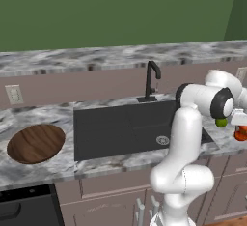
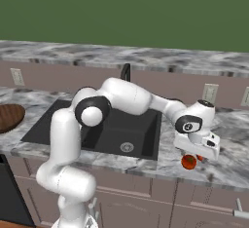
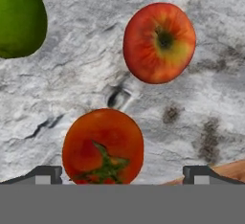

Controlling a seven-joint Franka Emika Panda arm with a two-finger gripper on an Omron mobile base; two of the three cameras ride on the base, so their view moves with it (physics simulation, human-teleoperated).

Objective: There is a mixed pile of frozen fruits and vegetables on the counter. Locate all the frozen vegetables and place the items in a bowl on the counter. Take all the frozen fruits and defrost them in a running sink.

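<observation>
From the left base view I see my arm rising from the lower right, its hand at the right edge of the frame over the counter (image 1: pixel 43 169); the pincer itself is cut off there, so I cannot read its jaws from this side; a green ball (image 1: pixel 221 122) peeks out just under the wrist and a red-orange lump (image 1: pixel 240 133) sits at the very edge, half cut off; the sink (image 1: pixel 120 128) fills the middle with its black faucet (image 1: pixel 151 81) behind, and the wooden bowl (image 1: pixel 35 143) lies at the left, well apart from the hand.

In the right base view the hand hangs at the centre right over the counter (image 2: pixel 233 161), just right of the sink (image 2: pixel 104 132); the tomato-like lump (image 2: pixel 188 161) shows directly below the pincer (image 2: pixel 197 155), whose fingers are mostly hidden by the white hand body; I cannot tell whether they touch it; the bowl (image 2: pixel 9 116) is only a sliver at the left edge.

In the hand view the two finger tips (image 3: pixel 45 174) stand at the bottom corners, as wide apart as they go, holding nothing; the tomato (image 3: pixel 103 146) sits between them at the lower centre, its green stem star facing me, not touching either tip; a red apple-like ball (image 3: pixel 159 42) lies at the upper right, apart from the tomato; a green piece (image 3: pixel 19 17) is cut off at the upper left; an orange-brown edge at the lower right I cannot make out.
</observation>
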